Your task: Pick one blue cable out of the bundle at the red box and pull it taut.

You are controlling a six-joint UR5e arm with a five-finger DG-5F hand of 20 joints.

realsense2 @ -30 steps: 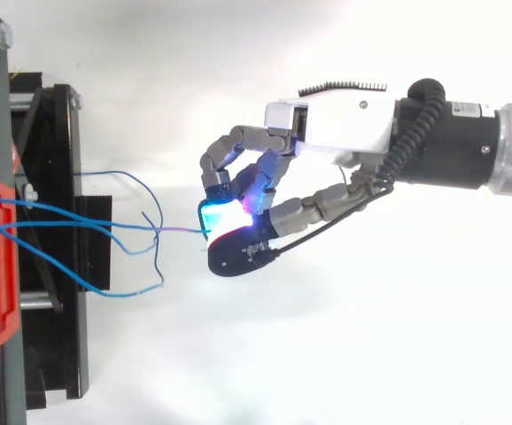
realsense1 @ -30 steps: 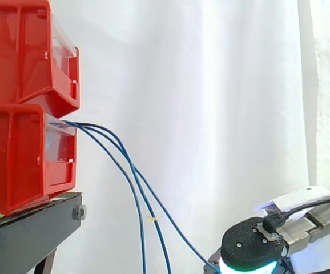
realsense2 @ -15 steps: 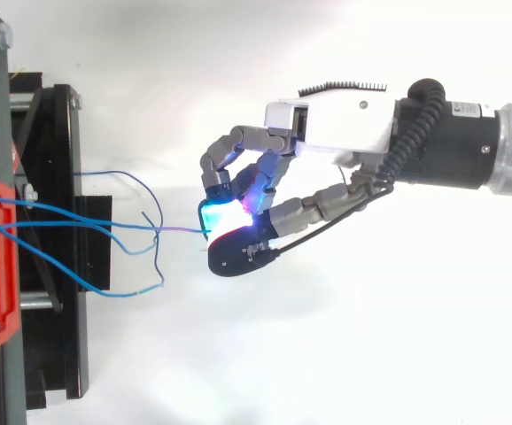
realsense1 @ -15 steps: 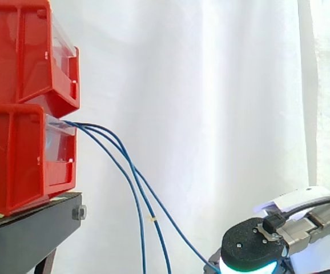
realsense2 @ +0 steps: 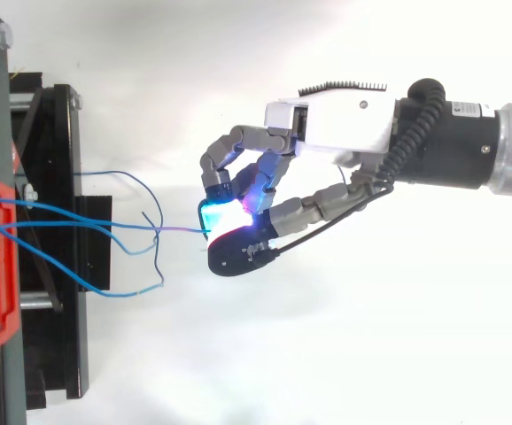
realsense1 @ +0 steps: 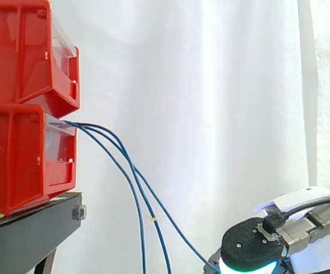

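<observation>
Blue cable (realsense1: 170, 220) leaves lower red bin (realsense1: 22, 154) at 9 o'clock in side view and drops in a curve to hand (realsense1: 250, 251) at 5 o'clock. Top view: fingers curled, pads (realsense2: 229, 252) pinching that one cable at hand's 9 o'clock end. Other cables (realsense1: 141, 228) hang loose, apart from hand. Progress, my read: pick done, approx. halfway. Held cable sags, so not taut yet. Left to do: draw hand away from bin, twd 3 o'clock in top view, till line straightens.
</observation>
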